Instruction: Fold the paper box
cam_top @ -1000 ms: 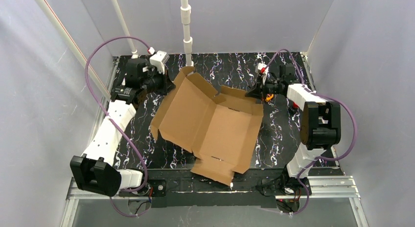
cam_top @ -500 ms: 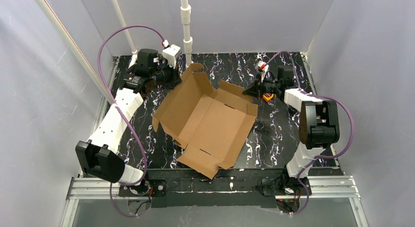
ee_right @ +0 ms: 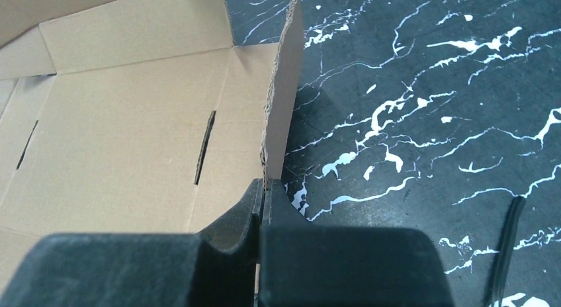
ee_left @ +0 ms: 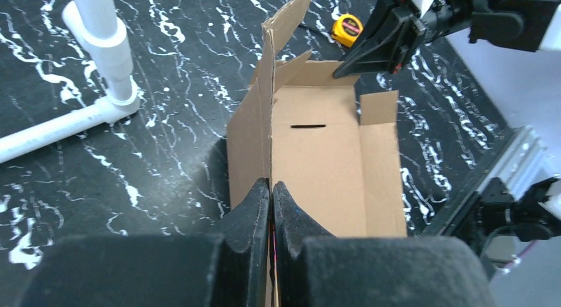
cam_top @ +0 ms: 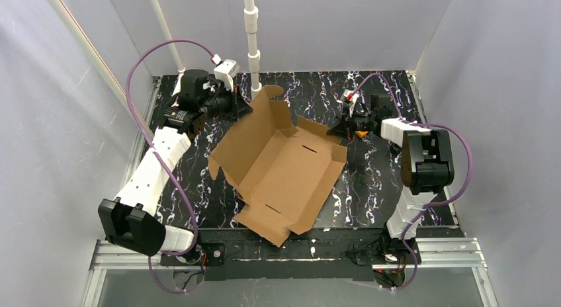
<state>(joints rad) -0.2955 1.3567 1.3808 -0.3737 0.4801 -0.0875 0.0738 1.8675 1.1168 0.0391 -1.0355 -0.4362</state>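
Note:
The paper box [cam_top: 284, 168], a brown cardboard blank with slots, lies partly folded on the black marbled table. Its far-left side panel [ee_left: 268, 88] stands upright, and my left gripper [cam_top: 248, 108] is shut on that panel's edge; in the left wrist view the fingertips [ee_left: 272, 184] pinch the cardboard. My right gripper [cam_top: 337, 130] is shut on the far-right flap [ee_right: 284, 88], which also stands upright from the base [ee_right: 132, 135]. The right gripper's jaws [ee_right: 263, 184] are closed on the flap's upper edge. The near flaps lie flat towards the table's front edge.
A small orange tape measure [cam_top: 361, 131] sits just behind the right gripper, also visible from the left wrist as the tape measure [ee_left: 347, 29]. A white pipe post [cam_top: 251, 36] stands at the back centre with its foot [ee_left: 119, 95] near the left panel. Grey walls enclose three sides.
My left arm has swung inward with the cardboard. The left held panel has risen from slanted to upright, and the blank has turned and narrowed; its near flap has shifted left.

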